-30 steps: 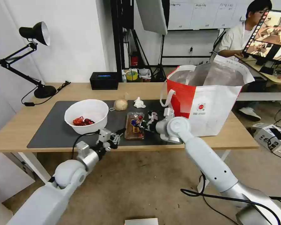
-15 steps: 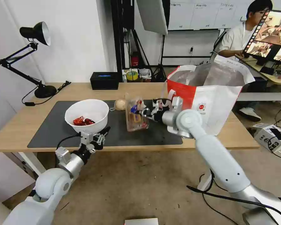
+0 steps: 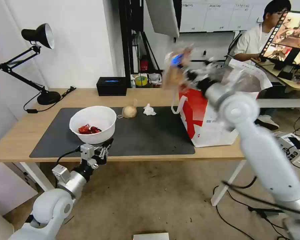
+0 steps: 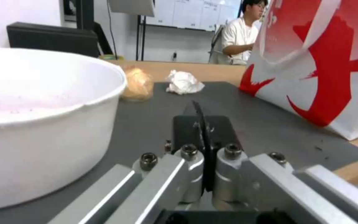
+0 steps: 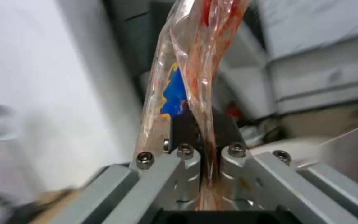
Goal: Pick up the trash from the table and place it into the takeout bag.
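Trash of several kinds is split between the air and the counter [image 3: 150, 96]. The clear hinged tray [image 3: 175, 70] hangs pinched in the right tool [image 3: 190, 74], whose arm is raised high and stretched forward, putting tool and tray just above the near rim of the takeout bag [image 3: 211, 115]. The right wrist view shows the tool's dark pads [image 5: 187, 126] pressed onto the tray's thin plastic, with a blue patch and red smears just beyond them; the head view blurs this grip.

The left arm is bent low at the counter's front edge, its left tool [image 3: 103, 151] pointing past the right side of the white bowl [image 3: 92, 124]. Its pads are pressed together on nothing, a detail the left wrist view makes plain. From that tool, the bowl's wall sits close beside it, the beige wrapped lump [image 4: 137, 84] and crumpled tissue [image 4: 184, 82] lie farther ahead on the dark mat [image 4: 245, 115], and the bag stands off to the other side.
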{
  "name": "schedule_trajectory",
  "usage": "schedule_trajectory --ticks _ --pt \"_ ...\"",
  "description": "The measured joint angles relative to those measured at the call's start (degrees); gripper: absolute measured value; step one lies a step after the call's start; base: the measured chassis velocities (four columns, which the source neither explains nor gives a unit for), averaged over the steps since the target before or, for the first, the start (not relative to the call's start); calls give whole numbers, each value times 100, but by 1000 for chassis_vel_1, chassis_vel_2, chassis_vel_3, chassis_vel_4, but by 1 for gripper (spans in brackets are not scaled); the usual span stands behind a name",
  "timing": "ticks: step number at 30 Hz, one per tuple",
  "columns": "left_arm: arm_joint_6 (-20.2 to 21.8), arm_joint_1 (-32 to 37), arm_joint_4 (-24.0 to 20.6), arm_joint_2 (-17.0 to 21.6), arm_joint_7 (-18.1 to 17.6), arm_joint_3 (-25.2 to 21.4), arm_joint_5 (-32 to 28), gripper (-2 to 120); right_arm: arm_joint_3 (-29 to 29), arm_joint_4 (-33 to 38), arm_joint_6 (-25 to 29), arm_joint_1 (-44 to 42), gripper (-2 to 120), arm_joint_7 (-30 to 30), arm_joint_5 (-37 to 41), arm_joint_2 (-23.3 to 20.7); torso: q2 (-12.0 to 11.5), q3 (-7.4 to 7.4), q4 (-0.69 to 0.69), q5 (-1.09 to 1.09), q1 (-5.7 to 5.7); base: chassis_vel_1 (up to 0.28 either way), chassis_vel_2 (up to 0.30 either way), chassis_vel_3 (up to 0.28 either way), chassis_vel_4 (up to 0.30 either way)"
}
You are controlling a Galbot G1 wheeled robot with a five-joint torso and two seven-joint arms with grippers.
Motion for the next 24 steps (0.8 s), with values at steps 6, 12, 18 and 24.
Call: schedule_trajectory --ticks 6,12,18,24 --pt "-1 26 -99 10 -36 -89 -42 0 41 -215 3 -68 0 -94 -525 -307 0 0 0 -1 0 0 0 0 0" --pt "14 266 -280 -34 -76 -275 -119 13 39 -549 15 -170 0 -185 -653 -264 0 0 2 -2 0 0 0 0 0" --pt "15 381 -339 7 -89 -442 -266 33 67 -456 7 -313 0 -144 -557 -240 0 0 2 -1 0 0 0 0 0" --pt "18 399 -355 22 -104 -467 -300 55 135 -277 -20 -459 9 0 -329 -241 0 0 2 -2 0 0 0 0 0"
